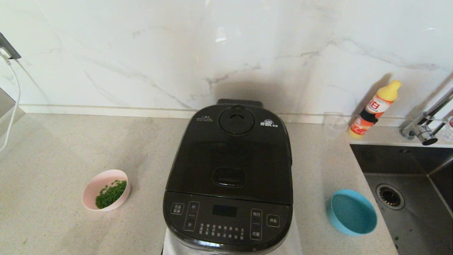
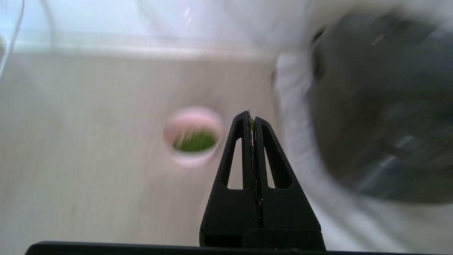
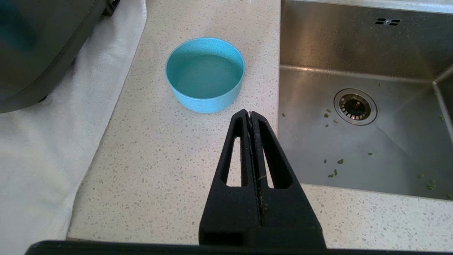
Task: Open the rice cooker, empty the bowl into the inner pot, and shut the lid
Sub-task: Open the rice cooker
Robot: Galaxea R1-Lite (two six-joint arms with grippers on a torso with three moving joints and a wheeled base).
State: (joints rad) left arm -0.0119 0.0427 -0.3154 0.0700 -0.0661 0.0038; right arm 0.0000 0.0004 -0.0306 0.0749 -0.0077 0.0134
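Observation:
The black rice cooker (image 1: 230, 177) stands in the middle of the counter with its lid (image 1: 231, 156) shut; its latch button (image 1: 229, 177) faces me. The inner pot is hidden under the lid. A pink bowl (image 1: 106, 189) with chopped green bits sits to the cooker's left, and shows in the left wrist view (image 2: 193, 136). A blue bowl (image 1: 351, 211) sits to the cooker's right, and shows in the right wrist view (image 3: 205, 74). Neither arm shows in the head view. My left gripper (image 2: 250, 117) is shut, short of the pink bowl. My right gripper (image 3: 249, 114) is shut and empty, short of the blue bowl.
A steel sink (image 1: 410, 198) with a tap (image 1: 424, 129) lies at the right; green bits lie in it (image 3: 336, 171). An orange bottle (image 1: 373, 109) and a clear cup (image 1: 334, 124) stand by the wall. A white cloth (image 3: 42, 141) lies under the cooker. A white cable (image 1: 12, 102) hangs at the far left.

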